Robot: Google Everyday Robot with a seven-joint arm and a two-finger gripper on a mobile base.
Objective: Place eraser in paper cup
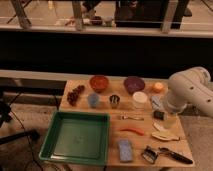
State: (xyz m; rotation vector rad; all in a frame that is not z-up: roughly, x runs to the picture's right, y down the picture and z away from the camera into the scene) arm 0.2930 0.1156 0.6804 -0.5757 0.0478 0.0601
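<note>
We find the eraser [159,114], a small black block, lying on the wooden worktop [142,141] right of the frame's centre. Just to its right, under the pale arm [192,90] that comes in from the right edge, hangs the pincer [171,119]. It is released and holds nothing, and we cannot tell whether it touches the eraser.

Up and to the left of the eraser stands the paper cup [139,99], white and upright, with a light-blue object [156,102] lying between the two. Left of the paper cup stand a metal cup [115,101] and a blue cup [93,100]. Behind them sit an orange bowl [99,82], a purple bowl [134,84] and a small orange thing [158,87], and dark grapes [76,94] lie near the worktop's left edge.

Left of the eraser we see a thin stick [131,118], and below it a red curved item [132,131], a pale flat piece [165,136], a blue pad [125,150], a black clip [149,154] and a black-handled tool [175,155]. A green tray [50,142] fills the lower left.

Beyond the worktop runs a dark band, with railing posts [77,15] and a bright floor above it.
</note>
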